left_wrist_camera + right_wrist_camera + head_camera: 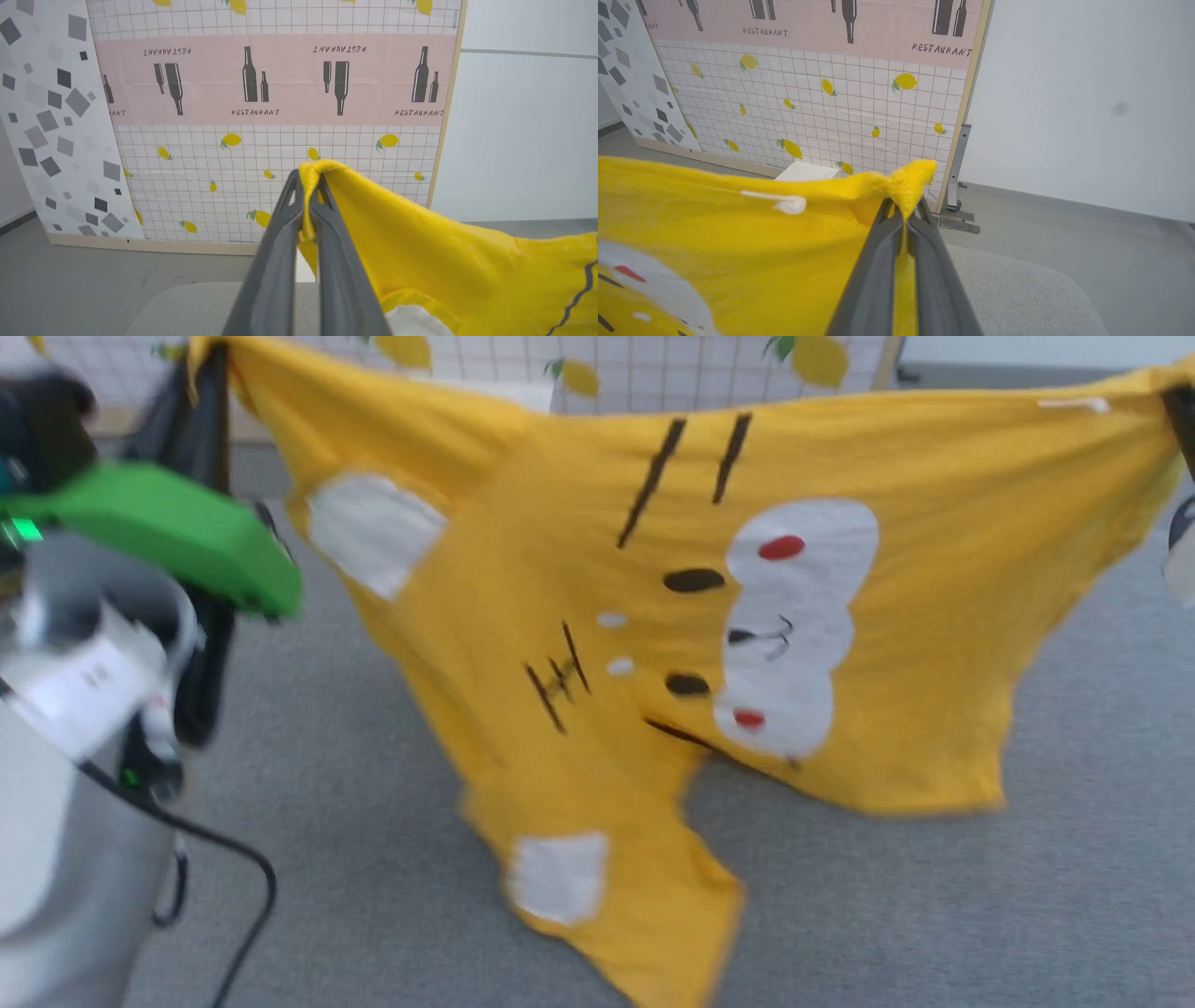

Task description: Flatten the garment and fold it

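Sideways, the garment (523,523) hangs — long axis level, left to right

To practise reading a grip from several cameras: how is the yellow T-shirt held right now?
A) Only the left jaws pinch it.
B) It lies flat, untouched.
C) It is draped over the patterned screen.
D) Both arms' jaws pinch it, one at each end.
D: each wrist view shows shut jaws pinching bunched yellow cloth, and the head view shows the T-shirt hanging spread between them.
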Robot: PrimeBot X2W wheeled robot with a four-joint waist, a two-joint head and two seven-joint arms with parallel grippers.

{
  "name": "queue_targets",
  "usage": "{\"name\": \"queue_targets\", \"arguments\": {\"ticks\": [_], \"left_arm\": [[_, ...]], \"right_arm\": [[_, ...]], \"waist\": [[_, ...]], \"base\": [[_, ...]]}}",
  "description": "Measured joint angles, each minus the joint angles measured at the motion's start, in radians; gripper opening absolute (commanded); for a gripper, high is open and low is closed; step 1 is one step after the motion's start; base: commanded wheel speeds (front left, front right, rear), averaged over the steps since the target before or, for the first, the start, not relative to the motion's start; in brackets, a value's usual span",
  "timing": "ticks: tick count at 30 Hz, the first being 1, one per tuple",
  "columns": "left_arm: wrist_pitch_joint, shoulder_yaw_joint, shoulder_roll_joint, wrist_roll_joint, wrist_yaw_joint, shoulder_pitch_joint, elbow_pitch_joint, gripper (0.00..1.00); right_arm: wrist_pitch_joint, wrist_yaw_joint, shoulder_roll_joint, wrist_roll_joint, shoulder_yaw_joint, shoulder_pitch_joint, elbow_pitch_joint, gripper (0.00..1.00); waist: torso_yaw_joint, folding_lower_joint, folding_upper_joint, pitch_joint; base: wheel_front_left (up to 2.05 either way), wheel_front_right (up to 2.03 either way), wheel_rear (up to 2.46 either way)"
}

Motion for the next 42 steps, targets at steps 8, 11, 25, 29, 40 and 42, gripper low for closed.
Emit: {"name": "queue_targets", "arguments": {"ticks": [8,11,25,29,40,42], "left_arm": [[0.054,-0.029,0.005,0.028,-0.05,-0.259,0.116,0.0],[0.074,-0.037,-0.002,0.03,-0.058,-0.341,0.149,0.0],[0.193,-0.084,-0.041,0.067,-0.066,-0.675,0.397,0.0],[0.11,-0.104,-0.071,0.134,-0.047,-0.811,0.483,0.0],[-0.178,-0.097,-0.131,0.225,-0.005,-1.08,0.696,0.0],[-0.223,-0.094,-0.135,0.229,-0.005,-1.107,0.717,0.0]], "right_arm": [[0.026,0.0,0.01,-0.001,0.053,-0.107,0.006,0.0],[0.045,0.0,0.016,0.004,0.07,-0.141,0.008,0.0],[0.13,0.0,0.038,-0.022,0.192,-0.424,0.168,0.0],[0.071,0.0,0.055,-0.084,0.203,-0.564,0.263,0.0],[-0.167,0.0,0.11,-0.235,0.184,-0.869,0.526,0.0],[-0.208,0.0,0.105,-0.251,0.185,-0.901,0.552,0.0]], "waist": [[-0.051,0.0,0.0,-0.071],[-0.067,0.0,0.0,-0.082],[-0.116,0.0,0.0,0.045],[-0.127,0.0,0.0,0.123],[-0.142,0.0002,0.0,0.349],[-0.14,0.0002,0.0,0.383]], "base": [[0.0,0.0,0.0],[0.0,0.0,0.0],[0.0,0.0,0.0],[0.0,0.0,0.0],[0.0,0.0,0.0],[0.0,0.0,0.0]]}}
